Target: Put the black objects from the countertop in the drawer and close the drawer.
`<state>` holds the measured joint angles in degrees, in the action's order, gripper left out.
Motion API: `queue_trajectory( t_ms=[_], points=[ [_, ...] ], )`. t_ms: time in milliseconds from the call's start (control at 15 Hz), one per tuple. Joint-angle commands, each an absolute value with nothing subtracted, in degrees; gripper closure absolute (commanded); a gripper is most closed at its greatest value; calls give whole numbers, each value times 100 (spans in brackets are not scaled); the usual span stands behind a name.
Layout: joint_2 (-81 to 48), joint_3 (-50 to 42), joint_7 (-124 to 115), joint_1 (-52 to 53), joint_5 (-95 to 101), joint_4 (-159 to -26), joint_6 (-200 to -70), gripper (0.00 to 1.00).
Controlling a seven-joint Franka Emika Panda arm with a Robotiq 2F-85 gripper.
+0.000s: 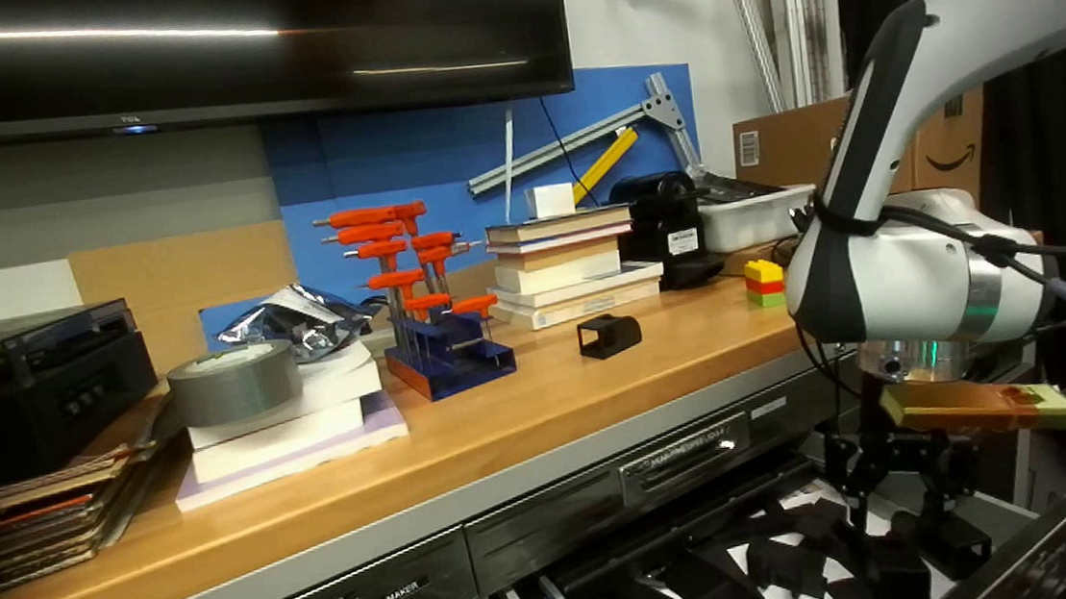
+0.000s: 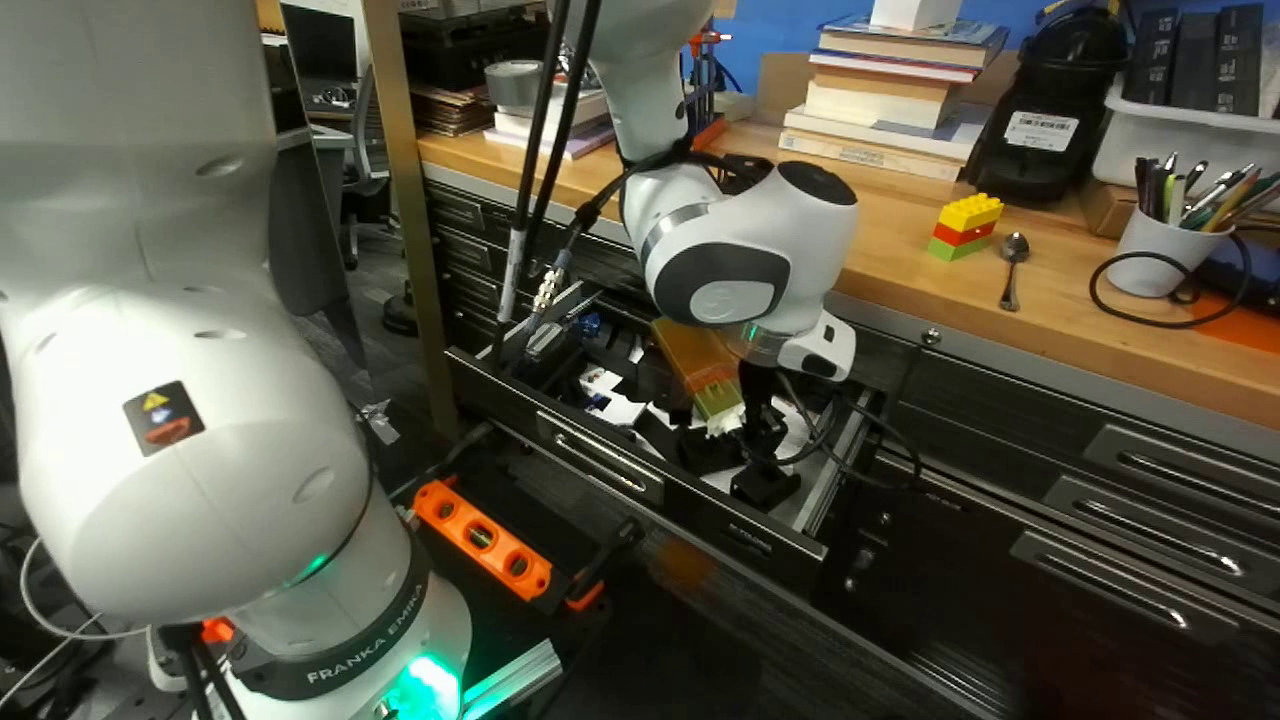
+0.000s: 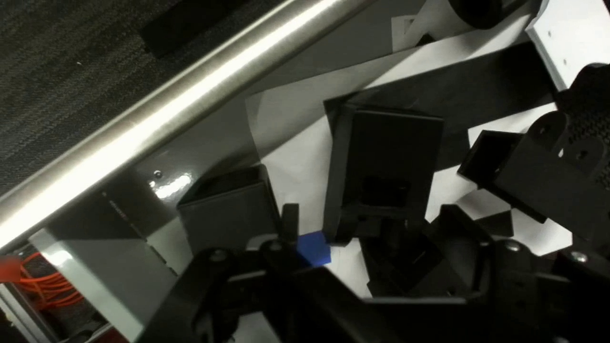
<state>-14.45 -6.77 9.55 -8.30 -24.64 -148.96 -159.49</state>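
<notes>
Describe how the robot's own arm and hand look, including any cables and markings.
The arm is white with dark grey and black panels. Its base has a dark band lettered FRANKA EMIKA and a glowing green light; a black sticker with coloured symbols sits higher up. Black cables are strapped along the arm. The hand is black, with jointed links and silver screw heads.

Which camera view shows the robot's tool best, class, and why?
The wrist view: the tool is close up, its fingers clearly apart. Both exterior views show it smaller, partly blending into the open drawer.
</notes>
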Motion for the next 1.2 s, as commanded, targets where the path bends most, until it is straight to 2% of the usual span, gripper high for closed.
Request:
queue_trajectory(
  t_ms=[0,333,667,1133],
  points=[
    [-1075,-520,1186,-982,-2887,-14973,-15937,0],
    [-146,-670,817,-902,-1898,-14746,-15332,0],
    [543,-742,982,-832,-2018,-14049,-14224,0],
    [101,-816,960,-738,-2452,-12511,-13181,0]
  ],
)
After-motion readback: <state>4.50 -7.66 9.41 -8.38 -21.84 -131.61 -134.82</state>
